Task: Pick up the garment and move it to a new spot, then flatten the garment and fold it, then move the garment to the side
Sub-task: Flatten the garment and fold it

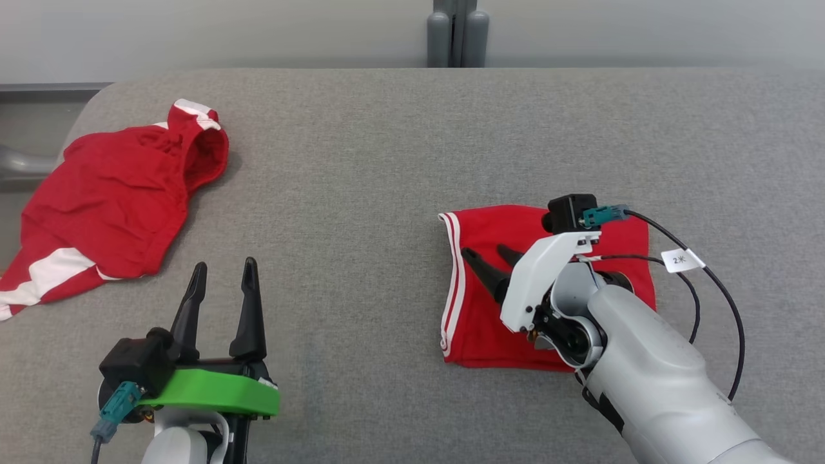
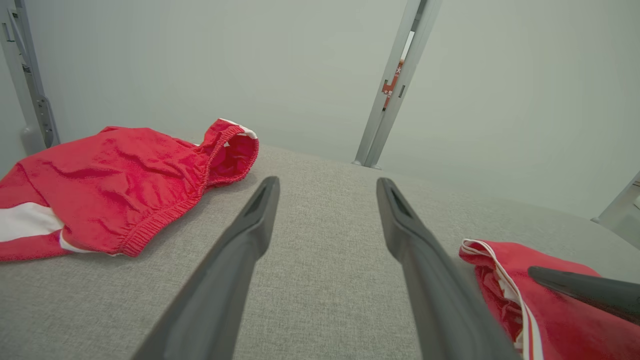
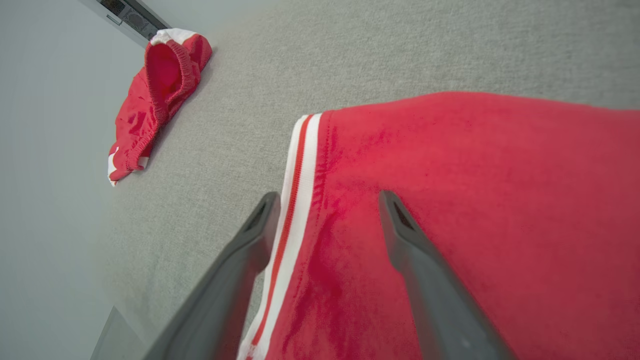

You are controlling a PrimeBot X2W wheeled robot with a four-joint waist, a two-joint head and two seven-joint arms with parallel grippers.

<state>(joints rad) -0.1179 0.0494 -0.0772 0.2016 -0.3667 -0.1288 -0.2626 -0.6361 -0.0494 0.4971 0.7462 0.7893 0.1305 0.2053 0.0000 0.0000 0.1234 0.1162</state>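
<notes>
A red garment [image 1: 480, 225] with white stripes along its left edge lies folded into a flat rectangle on the right half of the grey table [image 1: 361, 193]. My right gripper [image 1: 483, 251] is open just above its left part, fingers pointing left; in the right wrist view the right gripper [image 3: 328, 197] straddles the striped edge of the garment [image 3: 500, 175], the cloth lying flat below. My left gripper [image 1: 225, 264] stands open over bare table at the lower left, holding nothing. The left wrist view shows the left gripper [image 2: 328, 181] and the garment [image 2: 575, 330] at the lower right.
A second red piece of clothing with white patches [image 1: 116, 200] lies crumpled at the table's far left, hanging over the edge. A grey post [image 1: 457, 32] stands behind the table. A black cable with a white tag [image 1: 683, 260] loops beside my right wrist.
</notes>
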